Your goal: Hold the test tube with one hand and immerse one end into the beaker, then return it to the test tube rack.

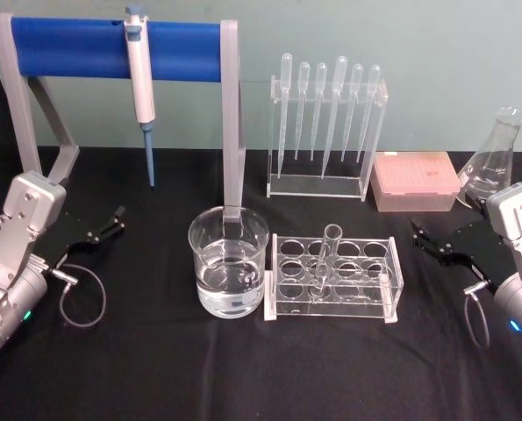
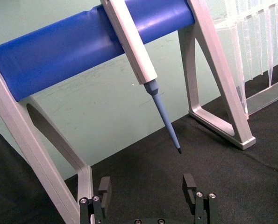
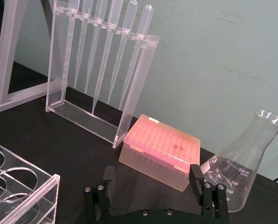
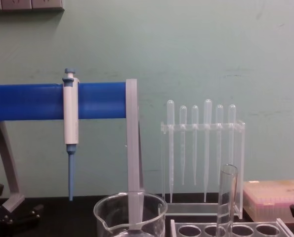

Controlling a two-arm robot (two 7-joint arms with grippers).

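Observation:
The clear test tube (image 1: 325,260) stands upright in a hole of the clear rack (image 1: 332,279) at the table's middle, its open rim also rising in the chest view as test tube (image 4: 227,198). Left of the rack sits the wide beaker (image 1: 228,261), partly filled with water; its rim shows as beaker (image 4: 130,212). My left gripper (image 1: 96,232) rests open at the left side of the table, far from the tube. My right gripper (image 1: 433,244) rests open at the right, a short way from the rack. Each wrist view shows its own open gripper, left (image 2: 147,189) and right (image 3: 150,184), holding nothing.
A blue-barred stand (image 1: 116,48) with a hanging white-and-blue pipettor (image 1: 140,88) is at the back left. A pipette rack (image 1: 327,132), a pink tip box (image 1: 415,181) and a conical flask (image 1: 495,158) line the back right. The table is black cloth.

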